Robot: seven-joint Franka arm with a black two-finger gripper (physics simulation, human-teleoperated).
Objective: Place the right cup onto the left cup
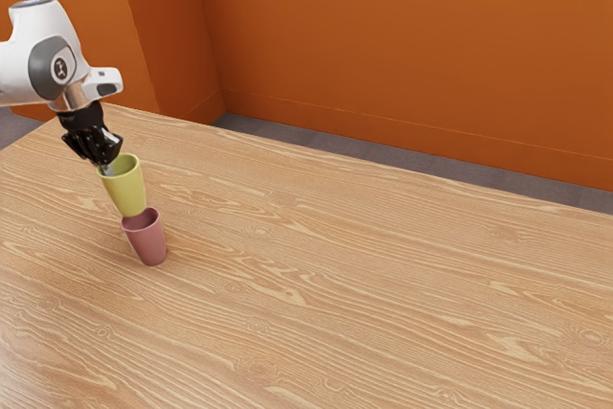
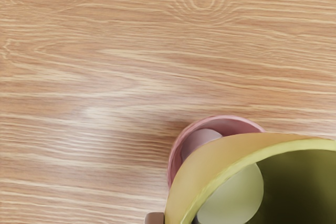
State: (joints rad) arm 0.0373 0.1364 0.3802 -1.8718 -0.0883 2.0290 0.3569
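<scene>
Yellow cup (image 1: 128, 194) hangs beneath the jaws, its wall pinched between them, its base near the pink cup (image 1: 148, 242).

Beside the pink cup (image 1: 151, 244), toward the exterior view's right, bare table (image 1: 383, 275) gives a hand wide passage; so does the near side. Over part of the pink cup's mouth, the yellow cup (image 1: 129, 191) and gripper (image 1: 107, 168) block the way. Well beyond the pink cup stands a wall (image 1: 402, 55).
</scene>
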